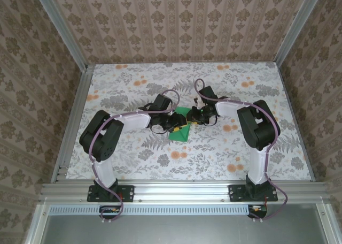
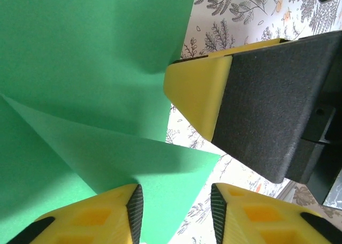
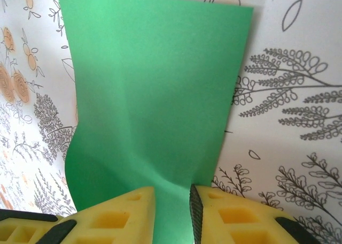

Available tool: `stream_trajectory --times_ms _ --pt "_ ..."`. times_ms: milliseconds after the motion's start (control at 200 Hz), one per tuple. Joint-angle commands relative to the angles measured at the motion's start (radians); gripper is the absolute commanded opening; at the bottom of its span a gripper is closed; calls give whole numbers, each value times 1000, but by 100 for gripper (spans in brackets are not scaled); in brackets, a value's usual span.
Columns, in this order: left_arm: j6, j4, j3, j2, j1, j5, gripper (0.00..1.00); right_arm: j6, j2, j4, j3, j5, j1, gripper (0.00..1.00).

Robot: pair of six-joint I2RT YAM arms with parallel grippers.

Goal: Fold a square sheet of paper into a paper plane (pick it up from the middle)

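Note:
The square sheet of paper (image 1: 183, 130), bright green and partly folded, lies at the table's middle between both grippers. In the left wrist view the paper (image 2: 80, 67) has a raised pointed flap reaching between my left gripper (image 2: 175, 214) fingers. Those jaws stand open, with tabletop showing in the gap. One finger of the right gripper (image 2: 256, 94) hangs close above, beside the sheet's edge. In the right wrist view my right gripper (image 3: 172, 214) has its jaws a narrow gap apart over the buckled near end of the paper (image 3: 155, 94). From above, left gripper (image 1: 172, 123) and right gripper (image 1: 196, 115) nearly touch.
The floral tabletop (image 1: 214, 153) stretches out on all sides of the sheet. Aluminium rails (image 1: 181, 189) run along the near edge, and patterned walls (image 1: 181, 24) close off the back and sides.

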Motion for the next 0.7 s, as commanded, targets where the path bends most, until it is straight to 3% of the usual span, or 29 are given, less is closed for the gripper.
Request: stream_trajectory --times_ms 0,270,695 --pt "-5 5 -5 16 1 -22 37 18 -59 2 -40 -21 -9 29" --pt "-2 2 -18 22 4 -34 32 14 -172 50 -131 -43 -17 38" --pt "-4 1 -23 31 5 -41 28 41 -281 162 -280 -139 -18 42"
